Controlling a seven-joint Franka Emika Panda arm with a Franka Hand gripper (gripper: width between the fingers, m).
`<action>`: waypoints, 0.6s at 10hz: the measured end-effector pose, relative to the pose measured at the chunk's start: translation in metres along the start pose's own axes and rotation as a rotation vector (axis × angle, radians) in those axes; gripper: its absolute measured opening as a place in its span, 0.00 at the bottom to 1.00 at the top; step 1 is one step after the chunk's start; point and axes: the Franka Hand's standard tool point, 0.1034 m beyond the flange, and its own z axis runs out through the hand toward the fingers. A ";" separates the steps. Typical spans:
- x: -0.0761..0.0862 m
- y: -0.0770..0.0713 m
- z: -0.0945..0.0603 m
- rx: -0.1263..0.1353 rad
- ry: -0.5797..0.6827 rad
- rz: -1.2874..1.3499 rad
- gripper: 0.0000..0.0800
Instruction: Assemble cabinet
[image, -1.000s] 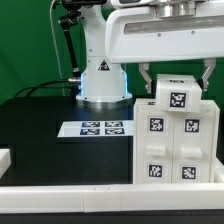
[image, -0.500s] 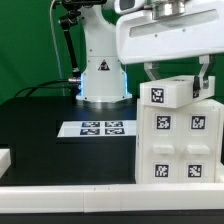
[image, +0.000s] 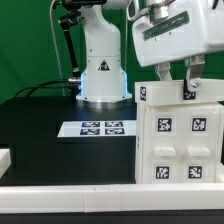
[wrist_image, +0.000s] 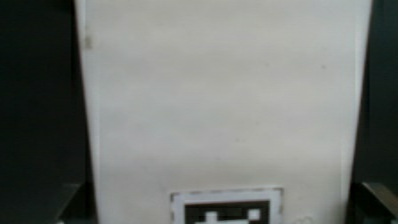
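The cabinet (image: 180, 145) is a white boxy body with tagged drawer blocks on its front, standing at the exterior view's right on the black table. Its white top piece (image: 148, 95) lies flat on the body, a tag on its side facing the exterior view's left. My gripper (image: 176, 84) comes down from above, its jaws standing astride this top piece and closed against its sides. In the wrist view the top piece (wrist_image: 214, 100) fills the picture between the jaws, with a tag near my gripper (wrist_image: 221, 205). The fingertips (wrist_image: 68, 205) show only as dark edges.
The marker board (image: 98, 128) lies flat on the table in the middle. The arm's white base (image: 103, 75) stands behind it. A long white rail (image: 70, 190) runs along the front edge. A small white part (image: 5, 158) sits at the far left.
The top piece has turned, so its tag now faces the exterior view's left. My hand has turned with it.
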 end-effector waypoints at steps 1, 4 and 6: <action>0.001 0.000 0.001 0.006 -0.012 0.094 0.70; 0.001 0.001 0.001 0.003 -0.045 0.398 0.70; 0.001 0.001 0.001 0.005 -0.052 0.483 0.70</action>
